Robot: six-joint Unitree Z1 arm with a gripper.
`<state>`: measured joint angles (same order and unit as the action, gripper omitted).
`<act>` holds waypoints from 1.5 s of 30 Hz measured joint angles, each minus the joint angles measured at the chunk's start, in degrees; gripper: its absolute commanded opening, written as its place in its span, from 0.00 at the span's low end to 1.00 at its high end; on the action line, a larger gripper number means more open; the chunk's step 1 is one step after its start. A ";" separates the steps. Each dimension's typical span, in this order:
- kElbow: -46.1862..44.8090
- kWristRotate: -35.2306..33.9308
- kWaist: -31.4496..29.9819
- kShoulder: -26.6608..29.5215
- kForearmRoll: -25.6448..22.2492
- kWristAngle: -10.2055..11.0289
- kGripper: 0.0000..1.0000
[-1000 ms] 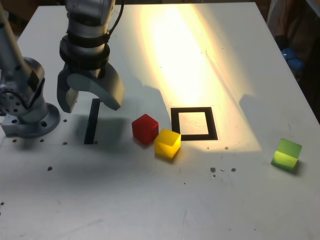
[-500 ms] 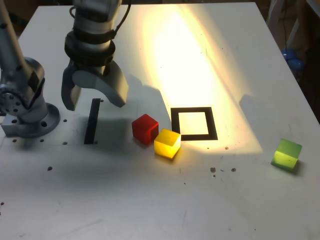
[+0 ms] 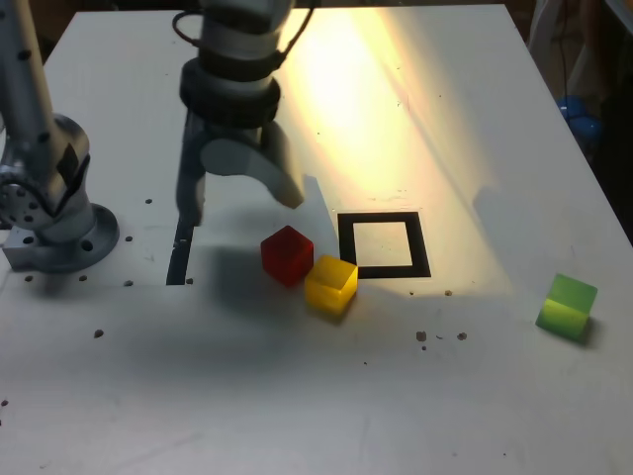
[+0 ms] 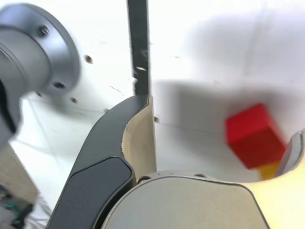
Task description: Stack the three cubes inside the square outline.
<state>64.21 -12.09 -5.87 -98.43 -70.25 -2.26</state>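
Wide-spread pincer (image 3: 244, 206) above the table (image 3: 227, 396), bare surface between green cube (image 3: 567, 307) and square outline (image 3: 425, 259).

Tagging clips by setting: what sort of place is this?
Probably a robotics lab or test bench: a bolted-down metal arm base, a black tape square marked on the white tabletop, and small coloured cubes.

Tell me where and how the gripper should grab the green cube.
Probably by two opposite upright sides, coming from above: the green cube sits alone, flat-faced, with room around it. Turn the gripper to match its slightly angled sides.
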 measured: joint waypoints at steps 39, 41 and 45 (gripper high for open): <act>5.42 -14.62 -0.06 -13.16 2.52 -9.83 0.97; 5.24 -14.41 0.14 -13.17 2.75 -10.06 0.95; 5.22 -13.80 0.67 -13.17 2.86 -10.42 0.88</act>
<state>69.44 -25.89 -5.20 -111.59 -67.38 -12.68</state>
